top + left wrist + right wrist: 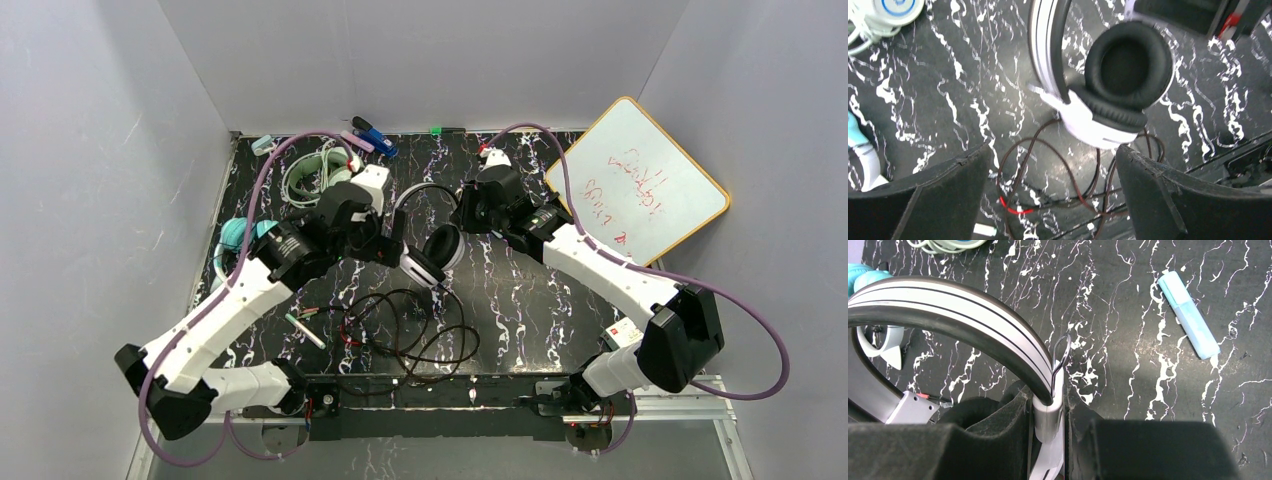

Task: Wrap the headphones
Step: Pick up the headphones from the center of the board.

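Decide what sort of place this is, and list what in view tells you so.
Likely a robot lab test cell: left arm and right arm mounted at a table's edge, plain walls boxing it in, a whiteboard at the right.

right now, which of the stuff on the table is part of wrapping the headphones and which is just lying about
For the job: black-and-white headphones, their thin cable.

Lying about: mint-green headphones, teal headphones, whiteboard, pale blue highlighter, blue marker, white pen.
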Robot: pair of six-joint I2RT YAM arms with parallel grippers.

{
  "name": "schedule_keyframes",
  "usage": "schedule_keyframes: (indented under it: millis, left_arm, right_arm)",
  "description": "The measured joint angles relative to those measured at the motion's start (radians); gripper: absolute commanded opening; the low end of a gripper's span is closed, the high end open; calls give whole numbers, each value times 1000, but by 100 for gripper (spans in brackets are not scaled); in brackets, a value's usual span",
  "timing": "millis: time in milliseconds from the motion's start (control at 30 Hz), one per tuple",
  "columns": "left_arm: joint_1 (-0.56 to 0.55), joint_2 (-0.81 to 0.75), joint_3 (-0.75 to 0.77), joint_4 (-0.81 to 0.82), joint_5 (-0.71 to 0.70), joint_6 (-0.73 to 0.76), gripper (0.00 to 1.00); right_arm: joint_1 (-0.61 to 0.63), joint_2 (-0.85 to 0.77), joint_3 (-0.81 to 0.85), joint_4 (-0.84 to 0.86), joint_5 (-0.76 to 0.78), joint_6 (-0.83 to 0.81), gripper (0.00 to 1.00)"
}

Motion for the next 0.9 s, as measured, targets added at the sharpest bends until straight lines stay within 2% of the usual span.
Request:
schedule_keyframes:
  millis: [233,367,433,467,533,633,733,900]
  left_arm:
    - [0,116,106,64,-47,17,86]
    - [0,169,116,76,-92,21,78]
    - [0,201,116,76,-109,24,68]
    - [0,217,116,78,-119,26,60]
    - [0,247,116,79,-139,35,37]
    - [-1,276,116,78,-163,68,17]
    - [-8,279,116,61,-188,110,8]
    - [-11,268,115,19,-217,186,5]
  right_arm:
    - [9,-11,0,-11,-18,-36,1]
    - [20,-40,0,-12,-30,-54,1]
    - [27,-53,0,-13,-37,-60,1]
    - [29,-60,0,-13,-42,-65,1]
    - [38,-75,0,-15,-56,-84,1]
    - [65,-97,0,-25,-50,-140,1]
    - [100,-108,0,-34,-3,-196,1]
    - [168,-124,5,-59,122,-319,4]
